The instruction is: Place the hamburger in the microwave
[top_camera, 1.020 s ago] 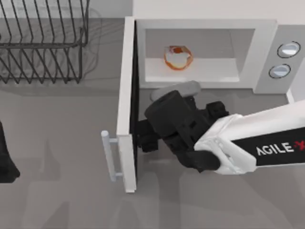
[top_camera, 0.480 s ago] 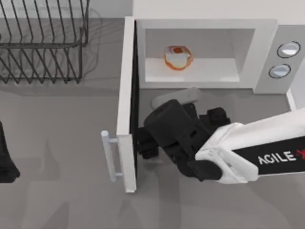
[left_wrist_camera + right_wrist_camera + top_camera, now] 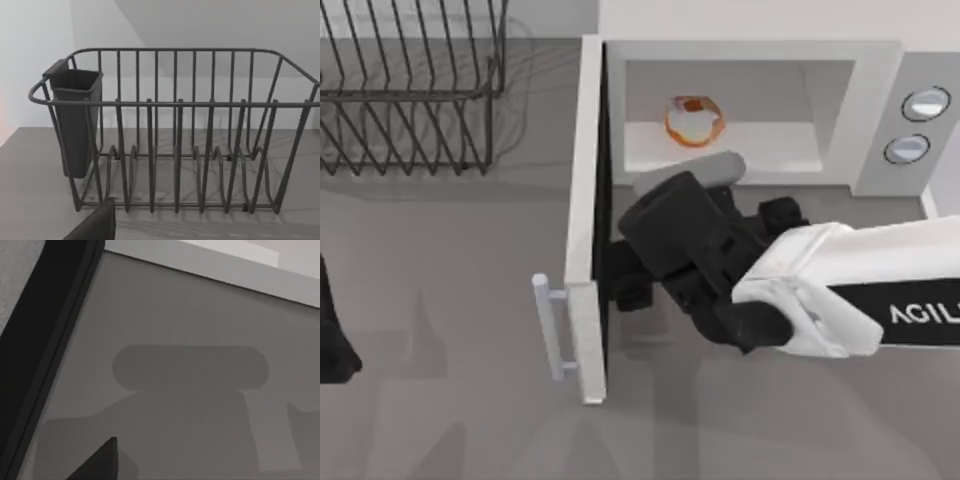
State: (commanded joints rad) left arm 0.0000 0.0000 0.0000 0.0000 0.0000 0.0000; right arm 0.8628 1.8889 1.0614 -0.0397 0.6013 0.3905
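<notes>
Grey tabletop (image 3: 450, 300) spreads around the microwave (image 3: 880, 70), my landmark, whose door (image 3: 585, 220) stands swung open. Left of it sits a wire dish rack (image 3: 410, 90). My right gripper (image 3: 630, 275) hangs just before the cavity; I cannot tell its grasp. My left arm (image 3: 330, 340) is parked far left. Inside the cavity rests the hamburger (image 3: 693, 120), so placing looks done; closing the door may remain.

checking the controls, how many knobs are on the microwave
2. Both sit on the microwave panel at the top view's right: the upper knob and the lower knob, one just below the other. Nothing seems to hide more.
</notes>
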